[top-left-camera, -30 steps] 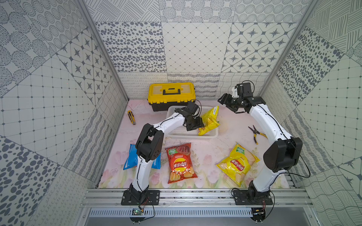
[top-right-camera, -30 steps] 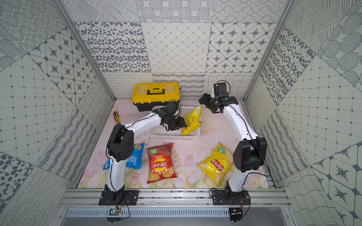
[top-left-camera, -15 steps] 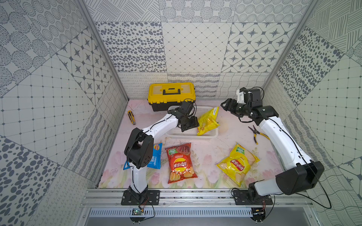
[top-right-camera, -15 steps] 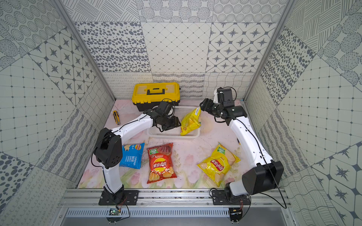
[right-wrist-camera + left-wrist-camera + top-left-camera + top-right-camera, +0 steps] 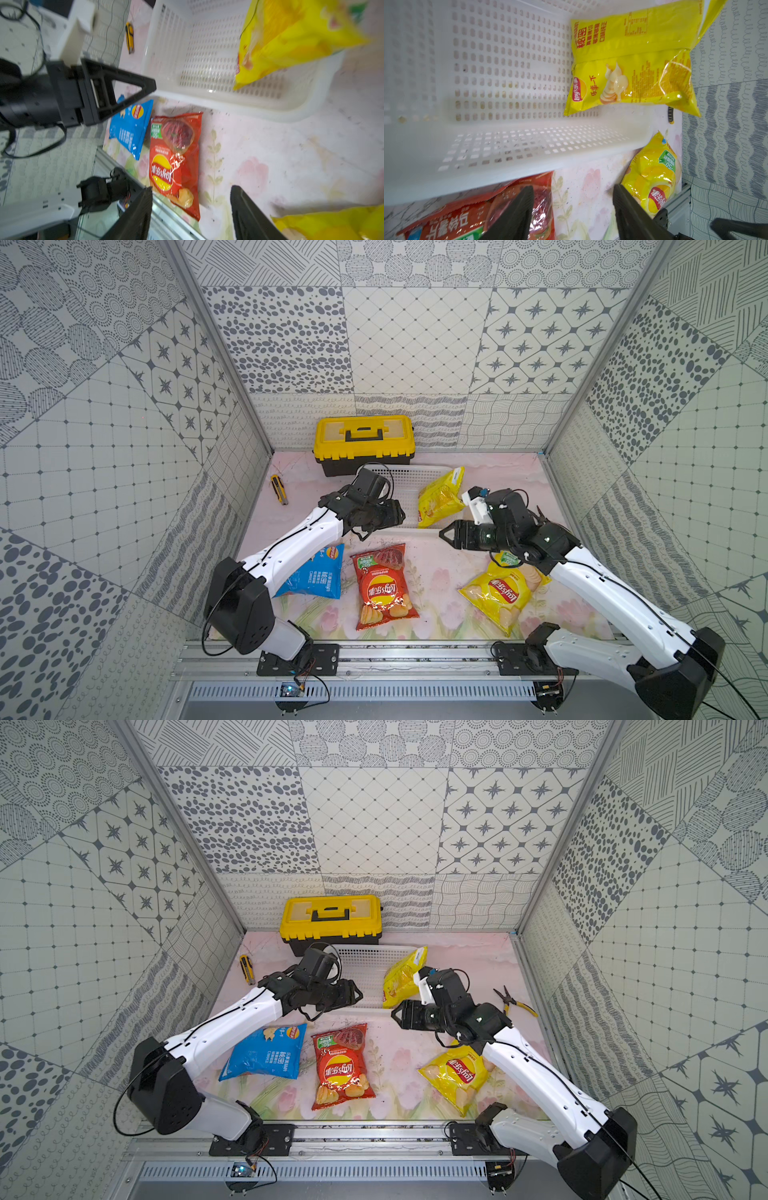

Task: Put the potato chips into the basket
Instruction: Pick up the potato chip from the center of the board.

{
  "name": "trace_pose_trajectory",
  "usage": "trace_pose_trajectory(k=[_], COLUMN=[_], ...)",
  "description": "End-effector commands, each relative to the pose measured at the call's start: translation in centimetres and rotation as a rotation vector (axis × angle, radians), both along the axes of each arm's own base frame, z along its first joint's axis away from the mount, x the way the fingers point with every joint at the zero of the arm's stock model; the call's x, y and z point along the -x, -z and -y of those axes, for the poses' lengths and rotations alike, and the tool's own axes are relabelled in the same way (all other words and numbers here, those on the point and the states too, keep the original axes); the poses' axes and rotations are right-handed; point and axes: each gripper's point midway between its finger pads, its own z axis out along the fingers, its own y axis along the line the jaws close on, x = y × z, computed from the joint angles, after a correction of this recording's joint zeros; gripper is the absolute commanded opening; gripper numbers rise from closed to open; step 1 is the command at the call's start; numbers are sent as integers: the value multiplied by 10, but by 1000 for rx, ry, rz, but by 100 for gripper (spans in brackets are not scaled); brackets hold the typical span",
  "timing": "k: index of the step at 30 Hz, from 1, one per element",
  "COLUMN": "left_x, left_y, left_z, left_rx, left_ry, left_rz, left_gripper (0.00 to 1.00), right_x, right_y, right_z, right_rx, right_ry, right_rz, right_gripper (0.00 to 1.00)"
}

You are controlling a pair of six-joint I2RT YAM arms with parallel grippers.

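The white basket [image 5: 405, 469] stands at the back of the table, and one yellow bag of potato chips [image 5: 439, 501] leans inside its right end. On the table in front lie a blue bag [image 5: 316, 574], a red bag [image 5: 384, 587] and a second yellow bag [image 5: 500, 591]. My left gripper [image 5: 400, 514] is open and empty at the basket's front left wall. My right gripper [image 5: 444, 535] is also open and empty, just off the basket's front right corner. The left wrist view shows the basket wall [image 5: 529, 145], the leaning bag [image 5: 629, 62] and the open left gripper [image 5: 573, 187].
A yellow-and-black toolbox [image 5: 363, 443] stands behind the basket. A yellow utility knife [image 5: 278, 489] lies at the back left, and pliers [image 5: 513, 1002] at the right beside my right arm. Patterned walls close in three sides.
My left gripper has drawn back to the left from the yellow bag, which stays leaning in the basket. My right arm has swung down from the back wall to the basket's front corner.
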Motion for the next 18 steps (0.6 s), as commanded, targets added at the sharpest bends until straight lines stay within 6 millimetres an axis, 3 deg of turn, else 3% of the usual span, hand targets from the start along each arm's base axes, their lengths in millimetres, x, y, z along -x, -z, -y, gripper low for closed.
trace_pose_trajectory(k=[1, 6, 12, 18], left_x=[36, 68, 96, 106], left_y=[12, 20, 25, 20], left_z=[-34, -55, -74, -80], left_rx=[-37, -16, 18, 23], left_ry=[-62, -114, -171, -176], left_rz=[-25, -44, -41, -41], left_gripper=[66, 66, 66, 66], right_x=[37, 78, 104, 117], right_y=[19, 65, 119, 143], right_z=[-23, -45, -67, -84], right_rx=[-63, -76, -30, 11], right_ry=[-105, -202, -276, -318], right_rz=[-32, -122, -215, -228], right_gripper=[63, 63, 59, 58])
